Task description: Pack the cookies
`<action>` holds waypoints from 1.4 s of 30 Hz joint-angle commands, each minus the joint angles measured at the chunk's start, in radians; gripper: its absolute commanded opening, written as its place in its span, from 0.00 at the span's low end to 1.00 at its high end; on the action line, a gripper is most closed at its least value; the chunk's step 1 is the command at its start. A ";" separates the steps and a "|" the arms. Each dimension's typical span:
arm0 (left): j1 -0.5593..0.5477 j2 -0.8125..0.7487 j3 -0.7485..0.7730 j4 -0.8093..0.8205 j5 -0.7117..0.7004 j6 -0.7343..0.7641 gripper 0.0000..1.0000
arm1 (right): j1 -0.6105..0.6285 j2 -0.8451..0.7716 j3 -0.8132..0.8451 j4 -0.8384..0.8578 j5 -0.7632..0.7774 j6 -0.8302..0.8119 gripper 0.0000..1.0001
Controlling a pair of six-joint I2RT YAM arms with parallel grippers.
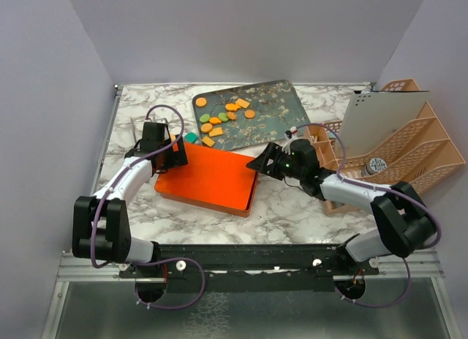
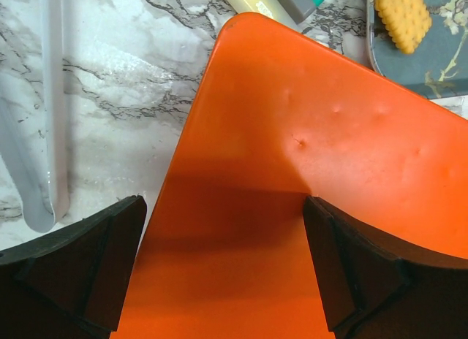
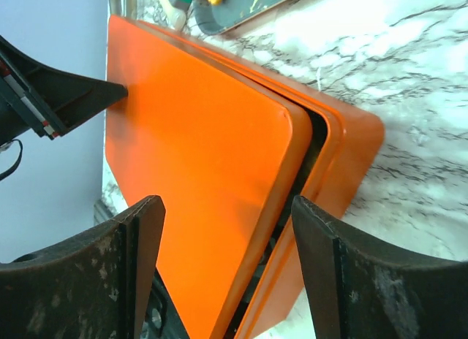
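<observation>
I record 1 marble-patterned table [image 1: 292,207]. Directly on it are 1 orange lidded box [image 1: 208,180] at centre, 1 dark floral tray [image 1: 281,120] just beyond it, and 1 peach desk rack [image 1: 420,153] at the right.

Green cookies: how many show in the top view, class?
2, both on the tray: one green cookie near its left edge, the other just right. Others could be hidden.

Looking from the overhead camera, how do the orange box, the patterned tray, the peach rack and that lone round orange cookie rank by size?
1. peach rack, though an arm hides part of it
2. patterned tray
3. orange box
4. round orange cookie
</observation>
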 commanded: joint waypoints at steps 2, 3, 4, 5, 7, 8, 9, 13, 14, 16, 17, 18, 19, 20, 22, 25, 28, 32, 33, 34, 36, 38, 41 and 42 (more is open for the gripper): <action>0.005 0.031 0.013 -0.028 0.070 0.004 0.97 | -0.007 -0.110 0.022 -0.231 0.120 -0.079 0.77; 0.004 0.033 0.013 -0.028 0.076 0.002 0.97 | -0.007 -0.124 0.016 -0.241 0.121 -0.077 0.78; 0.004 0.035 0.014 -0.029 0.081 0.000 0.97 | -0.007 -0.135 0.008 -0.244 0.119 -0.073 0.78; 0.004 0.037 0.014 -0.028 0.086 -0.002 0.97 | -0.006 -0.142 -0.002 -0.242 0.110 -0.065 0.78; 0.004 0.036 0.013 -0.028 0.099 -0.007 0.97 | -0.006 -0.148 -0.027 -0.220 0.081 -0.042 0.78; 0.004 0.037 0.012 -0.028 0.105 -0.010 0.97 | -0.004 -0.144 -0.038 -0.206 0.064 -0.030 0.79; 0.004 0.037 0.012 -0.026 0.115 -0.013 0.97 | -0.002 -0.138 -0.051 -0.189 0.050 -0.018 0.79; 0.004 0.039 0.008 -0.021 0.154 -0.026 0.97 | 0.014 -0.096 -0.080 -0.118 0.004 0.021 0.81; 0.004 0.039 0.007 -0.019 0.163 -0.029 0.97 | 0.015 -0.083 -0.084 -0.102 -0.006 0.029 0.81; 0.003 0.038 0.007 -0.016 0.174 -0.035 0.97 | 0.020 -0.063 -0.083 -0.079 -0.014 0.037 0.81; 0.004 0.037 0.006 -0.013 0.179 -0.037 0.97 | 0.023 -0.055 -0.081 -0.073 -0.014 0.038 0.81; 0.004 0.037 0.005 -0.011 0.182 -0.040 0.97 | 0.023 -0.047 -0.079 -0.069 -0.014 0.039 0.81; 0.003 0.038 0.004 -0.009 0.186 -0.042 0.97 | 0.024 -0.040 -0.076 -0.067 -0.015 0.038 0.81; 0.003 0.038 0.003 -0.007 0.191 -0.044 0.97 | 0.024 -0.033 -0.073 -0.064 -0.019 0.038 0.80; 0.004 0.041 0.002 -0.005 0.207 -0.048 0.97 | 0.025 -0.018 -0.069 -0.056 -0.027 0.039 0.78; 0.003 0.044 -0.001 0.003 0.235 -0.054 0.97 | 0.025 0.004 -0.074 -0.037 -0.045 0.045 0.72; 0.004 0.046 0.000 0.006 0.254 -0.057 0.97 | 0.025 0.023 -0.094 -0.011 -0.055 0.055 0.66; 0.003 0.043 -0.003 0.008 0.258 -0.057 0.97 | 0.025 0.044 -0.138 0.049 -0.065 0.079 0.55; 0.003 0.043 -0.004 0.008 0.258 -0.057 0.97 | 0.025 0.052 -0.151 0.070 -0.072 0.086 0.52; 0.002 0.043 -0.006 0.008 0.260 -0.055 0.97 | 0.024 0.060 -0.166 0.104 -0.079 0.096 0.49; 0.003 0.046 -0.009 0.008 0.264 -0.054 0.97 | 0.024 0.081 -0.199 0.157 -0.096 0.114 0.46; 0.002 0.046 -0.012 0.008 0.268 -0.053 0.97 | 0.024 0.102 -0.235 0.222 -0.112 0.132 0.44; 0.002 0.040 -0.015 0.008 0.267 -0.053 0.97 | 0.012 0.136 -0.297 0.352 -0.133 0.156 0.41; 0.003 0.040 -0.016 0.008 0.266 -0.054 0.97 | 0.007 0.149 -0.317 0.392 -0.141 0.162 0.40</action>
